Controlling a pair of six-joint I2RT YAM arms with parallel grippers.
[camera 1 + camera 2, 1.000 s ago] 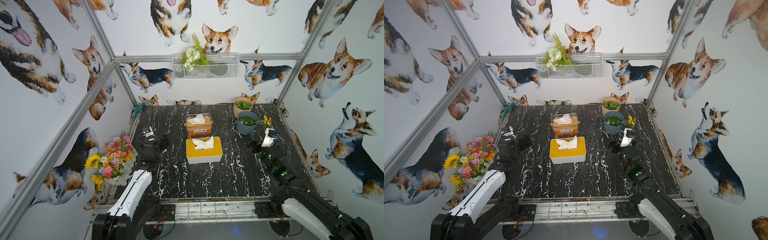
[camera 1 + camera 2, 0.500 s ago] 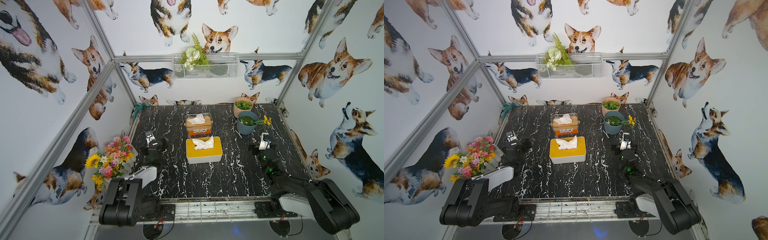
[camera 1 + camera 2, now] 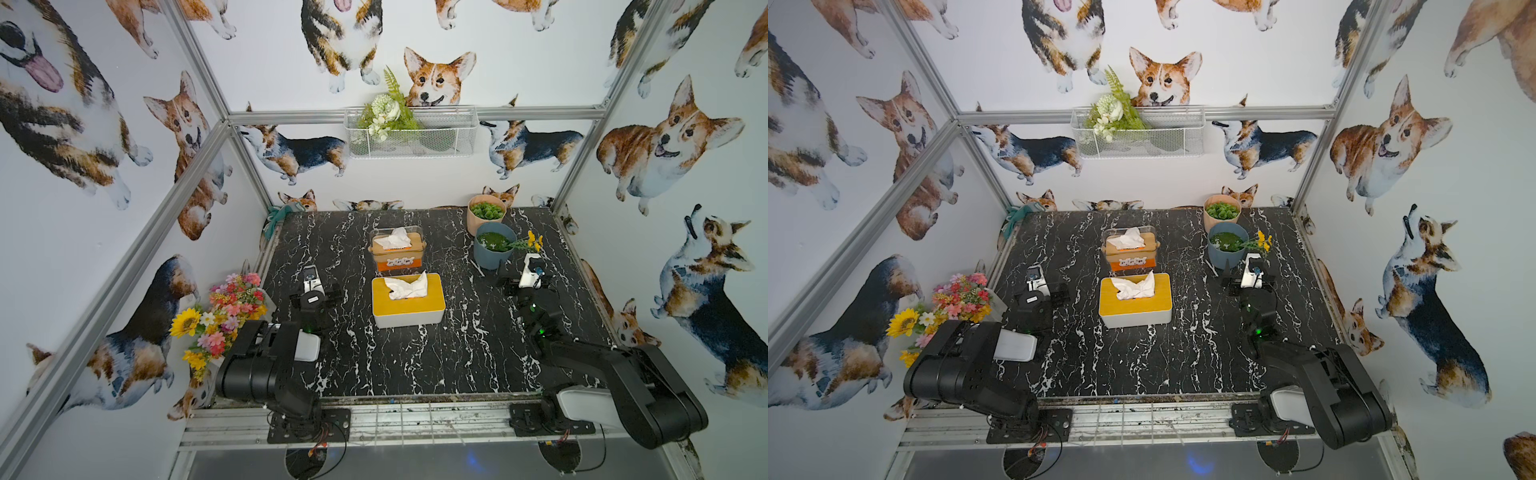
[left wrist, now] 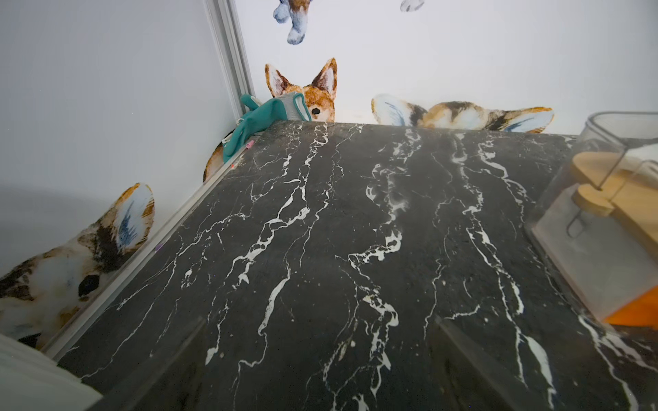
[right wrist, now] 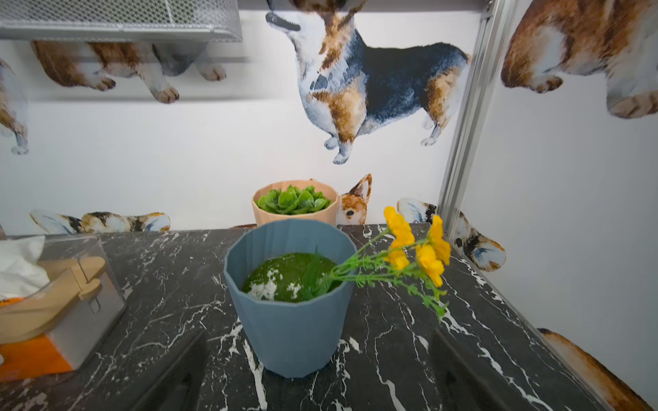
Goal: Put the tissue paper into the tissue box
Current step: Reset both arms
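Left gripper (image 4: pixel 317 359) and right gripper (image 5: pixel 320 373) have come lower since a second ago, both released, jaws wide, nothing held. You see the tissue paper (image 3: pixel 407 286) in both top views only, poking from the slot of the yellow-lidded tissue box (image 3: pixel 409 309) between the grippers. Left wrist view adds a teal glove (image 4: pixel 265 119) in the far corner, right wrist view the blue pot (image 5: pixel 290 309), dark fingers (image 5: pixel 178 377) probably clear of it.
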